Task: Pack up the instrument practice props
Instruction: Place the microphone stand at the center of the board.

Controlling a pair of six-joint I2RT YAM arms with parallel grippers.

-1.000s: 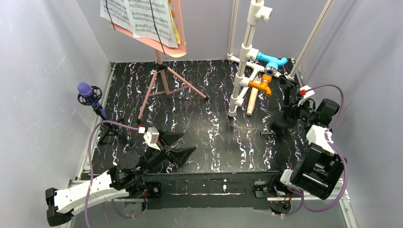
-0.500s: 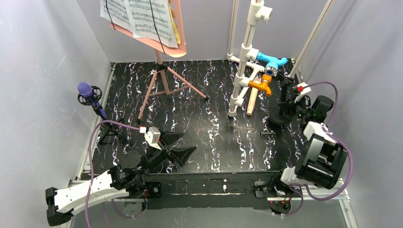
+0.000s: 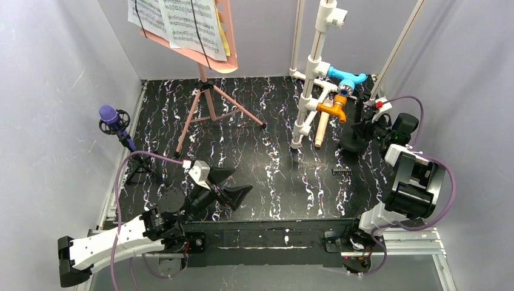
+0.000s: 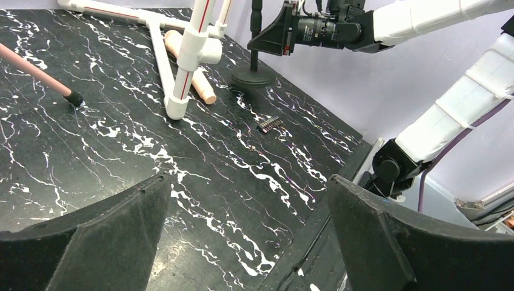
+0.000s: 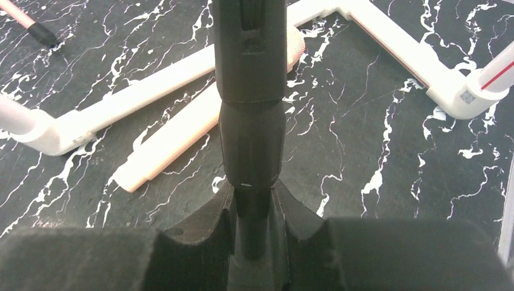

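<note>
two end effectors were at work over the black marbled desk (image 3: 273, 157). the left end effector (image 3: 239, 180) sat at about 7 o'clock with its two fingers spread as wide as they went and nothing between them, just above bare desk. the right end effector (image 3: 367, 124), at about 2 o'clock, was closed tight on the upright post of one black round-based stand (image 5: 250, 121), gripping it low, just above the base. the stand stood upright, and its disc base (image 4: 253, 76) sat close to the desk, though whether it touched could not be told.

two microphones were in sight. one purple microphone (image 3: 109, 115) sat tilted on one small black tripod (image 3: 138, 167) at 9 o'clock, near the left wall. one beige microphone (image 3: 321, 128) lay flat at 1 o'clock, beside the foot of the white pipe frame (image 3: 312, 79) and just left of the held stand.

one pink sheet-music holder (image 3: 225, 36) stood on three folding legs (image 3: 209, 109) at 11 o'clock, carrying two printed music pages (image 3: 182, 21) side by side under black bands.

the frame bore one blue fitting (image 3: 348, 79) and one orange fitting (image 3: 333, 109). one small black comb-like piece (image 3: 342, 172) lay at 3 o'clock.
</note>
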